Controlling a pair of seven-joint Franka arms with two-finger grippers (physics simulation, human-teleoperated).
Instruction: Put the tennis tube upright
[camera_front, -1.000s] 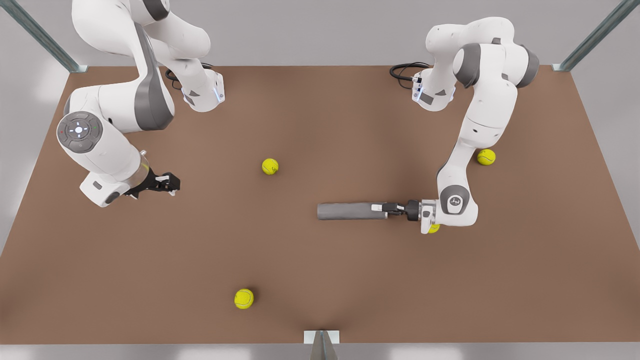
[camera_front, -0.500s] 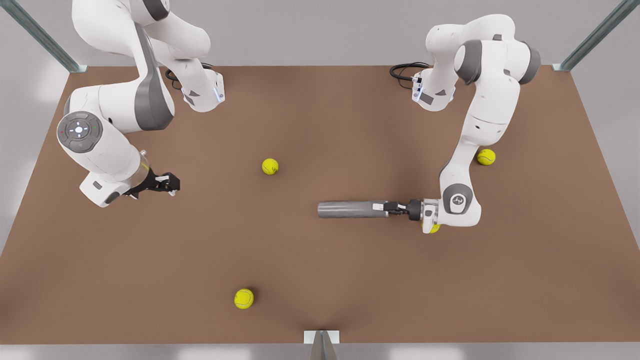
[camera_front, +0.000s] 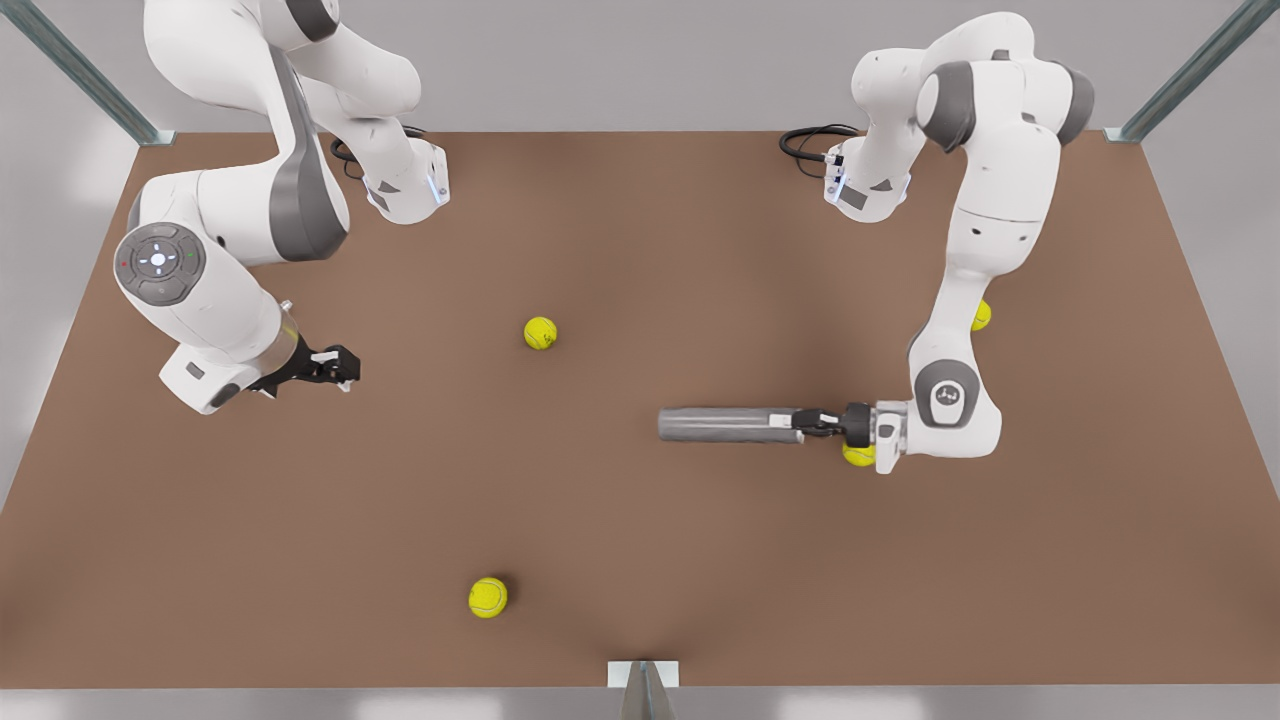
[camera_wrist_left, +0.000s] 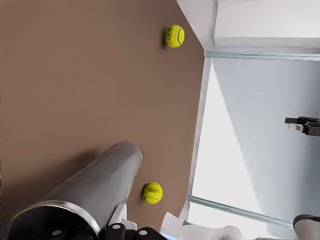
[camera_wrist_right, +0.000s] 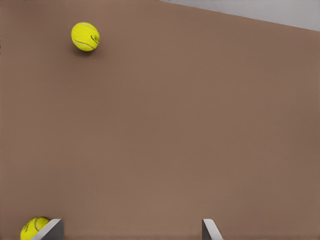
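Observation:
The tennis tube (camera_front: 720, 424) is a plain grey cylinder lying horizontally, right of the table's middle in the front view. My left gripper (camera_front: 805, 424) is shut on its end at the front view's right, reaching in level with the table. In the left wrist view the tube (camera_wrist_left: 95, 185) runs away from the camera, its rimmed end close to my left gripper (camera_wrist_left: 117, 229). My right gripper (camera_front: 345, 368) waits open at the front view's left, apart from the tube. Its two fingertips stand wide apart over bare table in the right wrist view (camera_wrist_right: 131, 230).
Yellow tennis balls lie on the brown table (camera_front: 640, 250): one near the middle (camera_front: 540, 333), one near the front edge (camera_front: 487, 597), one beneath the left wrist (camera_front: 858, 456), and one partly behind the left arm (camera_front: 982, 315). A metal post (camera_front: 643, 690) stands at the front edge.
The left arm has drawn back toward the front view's right, pulling the tube with it, still horizontal. The right arm has not moved.

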